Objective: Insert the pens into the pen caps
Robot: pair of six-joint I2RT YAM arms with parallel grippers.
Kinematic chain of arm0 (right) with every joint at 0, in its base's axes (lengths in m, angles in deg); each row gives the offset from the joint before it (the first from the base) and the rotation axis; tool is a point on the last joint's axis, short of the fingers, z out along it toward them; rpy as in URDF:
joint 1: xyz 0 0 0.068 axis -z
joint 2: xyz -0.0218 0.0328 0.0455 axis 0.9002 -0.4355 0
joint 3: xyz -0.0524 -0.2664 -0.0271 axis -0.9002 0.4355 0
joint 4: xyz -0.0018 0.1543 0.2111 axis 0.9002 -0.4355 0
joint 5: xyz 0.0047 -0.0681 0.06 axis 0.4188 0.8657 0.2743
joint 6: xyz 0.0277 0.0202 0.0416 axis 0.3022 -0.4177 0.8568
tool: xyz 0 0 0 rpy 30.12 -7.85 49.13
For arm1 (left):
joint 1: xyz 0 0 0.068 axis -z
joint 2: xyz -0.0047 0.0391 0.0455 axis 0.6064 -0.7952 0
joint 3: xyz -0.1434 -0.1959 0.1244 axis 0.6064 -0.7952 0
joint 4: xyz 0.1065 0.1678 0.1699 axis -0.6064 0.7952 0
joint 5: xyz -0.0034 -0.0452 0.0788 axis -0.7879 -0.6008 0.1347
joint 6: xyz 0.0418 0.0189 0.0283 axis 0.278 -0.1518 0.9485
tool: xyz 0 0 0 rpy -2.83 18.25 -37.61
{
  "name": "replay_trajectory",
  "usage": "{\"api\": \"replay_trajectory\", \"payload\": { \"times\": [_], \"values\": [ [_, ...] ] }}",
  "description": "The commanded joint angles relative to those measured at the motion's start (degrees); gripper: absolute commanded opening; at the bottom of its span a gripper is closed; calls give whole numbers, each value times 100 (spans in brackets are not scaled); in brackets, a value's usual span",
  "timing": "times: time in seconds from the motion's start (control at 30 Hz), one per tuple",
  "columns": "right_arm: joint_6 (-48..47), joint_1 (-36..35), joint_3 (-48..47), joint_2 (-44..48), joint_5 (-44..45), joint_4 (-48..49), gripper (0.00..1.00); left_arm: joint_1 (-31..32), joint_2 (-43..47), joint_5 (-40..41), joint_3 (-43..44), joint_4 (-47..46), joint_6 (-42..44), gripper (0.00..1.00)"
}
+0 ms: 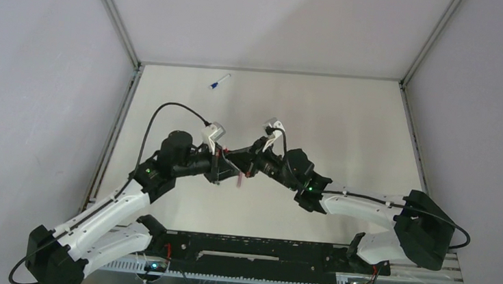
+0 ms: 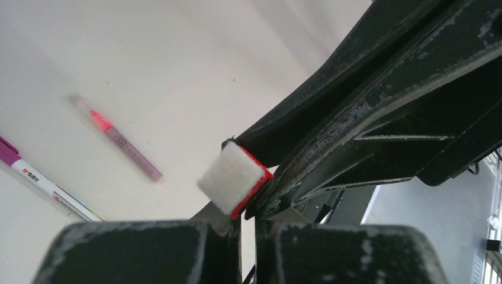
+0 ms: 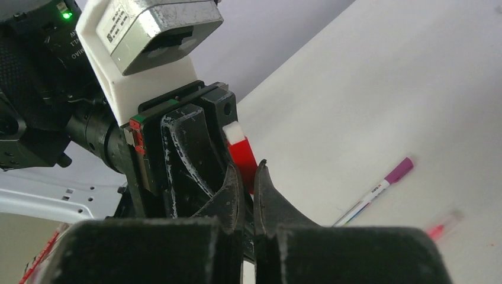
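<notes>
The right arm's fingers [image 3: 232, 190] are clenched on a red cap [image 3: 241, 157] with a white end, held above the white tabletop [image 1: 346, 123]. The left arm's fingers [image 2: 148, 251], pressed nearly together, meet it too, though I cannot tell whether they grip it. A blurred pink pen [image 2: 121, 142] and a purple-capped pen [image 3: 379, 190] lie beneath. A blue-capped pen [image 1: 219, 81] lies far back, near the plain grey walls [image 1: 29, 61].

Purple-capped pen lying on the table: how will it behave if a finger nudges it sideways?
Probably rolls: the purple-capped pen is a slim round barrel lying flat on the smooth table. Likely light and stiff, so it should skid rather than bend. Glossy plastic may slip in a loose pinch.
</notes>
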Motion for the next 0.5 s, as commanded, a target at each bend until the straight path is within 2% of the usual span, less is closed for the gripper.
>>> {"api": "replay_trajectory", "payload": {
  "times": [0.0,0.1,0.37,0.47],
  "values": [
    [245,-513,360,-134,-1727,-1894,0,-55,490,589,1085,-2468,229,0],
    [232,-509,360,12,-1308,-2164,0,-58,678,841,1075,-2283,381,0],
    [431,-345,404,413,10,-2737,0,-54,802,734,733,-2151,287,0],
    [523,-229,479,569,239,-2889,0,-57,1007,815,601,-2109,279,0]
  ]
}}
